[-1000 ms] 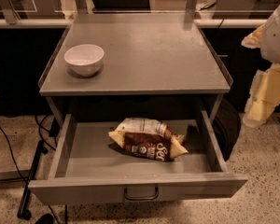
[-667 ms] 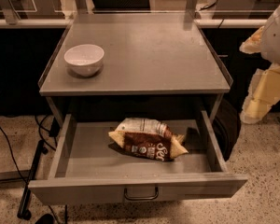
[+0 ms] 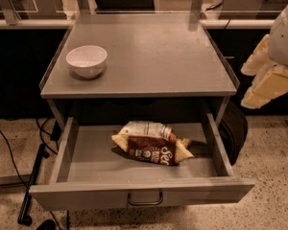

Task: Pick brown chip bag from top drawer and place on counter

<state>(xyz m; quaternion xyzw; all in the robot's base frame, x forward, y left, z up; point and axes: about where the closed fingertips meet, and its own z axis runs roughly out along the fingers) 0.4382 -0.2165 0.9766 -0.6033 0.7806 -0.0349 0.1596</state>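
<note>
The brown chip bag (image 3: 152, 146) lies flat in the middle of the open top drawer (image 3: 86, 159), dark brown front with white script up, pale back panel folded over at its far side. The drawer front with its small bail handle (image 3: 145, 199) faces me. The grey counter (image 3: 153, 56) is right above the drawer. My gripper (image 3: 247, 87) hangs at the right edge of the view, beside the counter's right rim and above the drawer's right side. Its cream fingers (image 3: 269, 87) are spread apart and hold nothing. It is well clear of the bag.
A white bowl (image 3: 86, 60) stands on the counter's left front part. A dark bag or panel (image 3: 235, 128) hangs at the cabinet's right side. Black cables and a stand base (image 3: 31, 186) lie on the speckled floor at the left. A shelf with posts runs behind the counter.
My gripper at the right edge has shifted slightly, its lower part now a little higher. The bag, bowl and drawer have not moved.
</note>
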